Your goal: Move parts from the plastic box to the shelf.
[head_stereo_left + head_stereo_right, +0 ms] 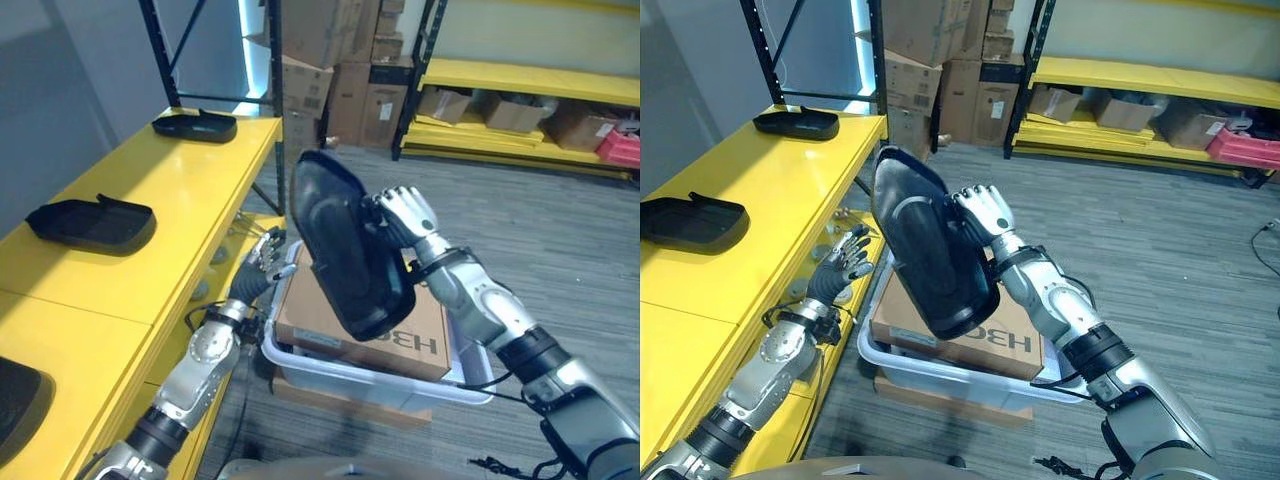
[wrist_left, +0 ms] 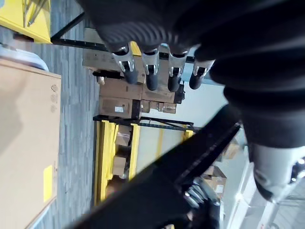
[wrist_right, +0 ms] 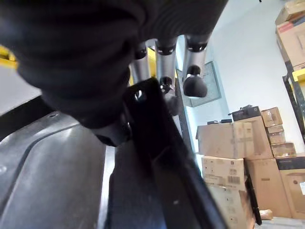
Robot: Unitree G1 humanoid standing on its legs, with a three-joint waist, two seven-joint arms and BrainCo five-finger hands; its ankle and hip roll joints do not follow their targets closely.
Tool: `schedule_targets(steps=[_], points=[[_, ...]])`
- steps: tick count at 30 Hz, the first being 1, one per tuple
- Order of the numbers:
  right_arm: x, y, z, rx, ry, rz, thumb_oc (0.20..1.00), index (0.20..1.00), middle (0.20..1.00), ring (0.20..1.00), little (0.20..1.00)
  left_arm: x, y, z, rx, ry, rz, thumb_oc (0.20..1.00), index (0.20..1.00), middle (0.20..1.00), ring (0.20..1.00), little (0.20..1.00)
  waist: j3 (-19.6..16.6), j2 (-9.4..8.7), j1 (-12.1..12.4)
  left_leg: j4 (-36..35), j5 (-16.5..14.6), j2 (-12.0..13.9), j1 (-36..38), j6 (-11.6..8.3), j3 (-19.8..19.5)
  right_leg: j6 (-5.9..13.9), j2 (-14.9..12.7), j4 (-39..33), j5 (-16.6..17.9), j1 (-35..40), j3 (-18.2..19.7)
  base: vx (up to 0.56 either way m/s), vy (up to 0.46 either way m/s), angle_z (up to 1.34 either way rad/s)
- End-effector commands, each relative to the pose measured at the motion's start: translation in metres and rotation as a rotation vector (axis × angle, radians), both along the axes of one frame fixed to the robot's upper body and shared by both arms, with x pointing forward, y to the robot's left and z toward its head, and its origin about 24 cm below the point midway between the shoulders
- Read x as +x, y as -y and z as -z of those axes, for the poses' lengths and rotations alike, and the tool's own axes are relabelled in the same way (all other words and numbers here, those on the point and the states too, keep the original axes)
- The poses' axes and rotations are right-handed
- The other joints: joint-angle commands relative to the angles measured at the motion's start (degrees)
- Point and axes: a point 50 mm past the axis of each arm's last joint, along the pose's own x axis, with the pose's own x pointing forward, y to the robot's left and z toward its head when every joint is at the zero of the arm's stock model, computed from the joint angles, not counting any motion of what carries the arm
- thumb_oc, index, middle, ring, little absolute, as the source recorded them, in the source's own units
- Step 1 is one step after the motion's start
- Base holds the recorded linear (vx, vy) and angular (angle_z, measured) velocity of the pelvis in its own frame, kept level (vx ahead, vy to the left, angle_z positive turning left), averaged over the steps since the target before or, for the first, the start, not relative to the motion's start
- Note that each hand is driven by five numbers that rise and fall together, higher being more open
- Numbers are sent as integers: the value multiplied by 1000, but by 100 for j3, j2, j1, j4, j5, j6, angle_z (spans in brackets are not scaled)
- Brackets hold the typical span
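My right hand (image 1: 405,215) is shut on a large black plastic part (image 1: 345,245), holding it upright in the air above the plastic box (image 1: 370,378). In the right wrist view the fingers (image 3: 164,67) curl over the part's edge (image 3: 157,143). The pale box sits on the floor and holds a brown cardboard carton (image 1: 395,325). My left hand (image 1: 258,262) hangs open between the box and the yellow shelf (image 1: 150,200), holding nothing; its straight fingers (image 2: 152,71) show in the left wrist view. Black parts (image 1: 92,222) (image 1: 196,125) lie on the shelf.
Another black part (image 1: 15,400) lies at the shelf's near end. A black shelf upright (image 1: 160,50) stands at the far end. Stacked cardboard boxes (image 1: 340,60) and a second yellow rack (image 1: 530,85) with boxes stand across the grey floor.
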Motion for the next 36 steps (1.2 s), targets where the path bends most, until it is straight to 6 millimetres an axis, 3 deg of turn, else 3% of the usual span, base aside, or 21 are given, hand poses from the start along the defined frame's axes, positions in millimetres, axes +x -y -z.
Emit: schedule_targets(steps=[1,9,21,36], points=[[5,-18,-42,7,145,-92,200,200,200,200,200,15,11,-30,-69,105,76,1000,1000,1000,1000,1000,-133,-169,117,26,-806,-53,188,134,-201,295,-247,19,-802,262,-218,-5,2,15],[-4,-32,-45,-30,173,-169,200,200,200,200,200,15,15,-42,-108,119,119,1000,1000,1000,1000,1000,-128,-148,124,18,-785,-83,138,151,-254,306,-286,19,-773,242,-265,-2,3,2],[-26,-52,-61,64,218,-307,200,200,200,200,200,18,6,-30,-82,71,32,1000,1000,1000,1000,1000,-118,-131,101,10,-777,-113,104,171,-268,311,-304,19,-769,210,-275,0,0,0],[-28,-50,-55,116,179,-300,200,200,200,200,200,17,2,-23,-84,38,3,1000,1000,1000,1000,1000,-105,-146,58,7,-761,-103,87,173,-265,308,-290,19,-764,182,-254,0,0,0]])
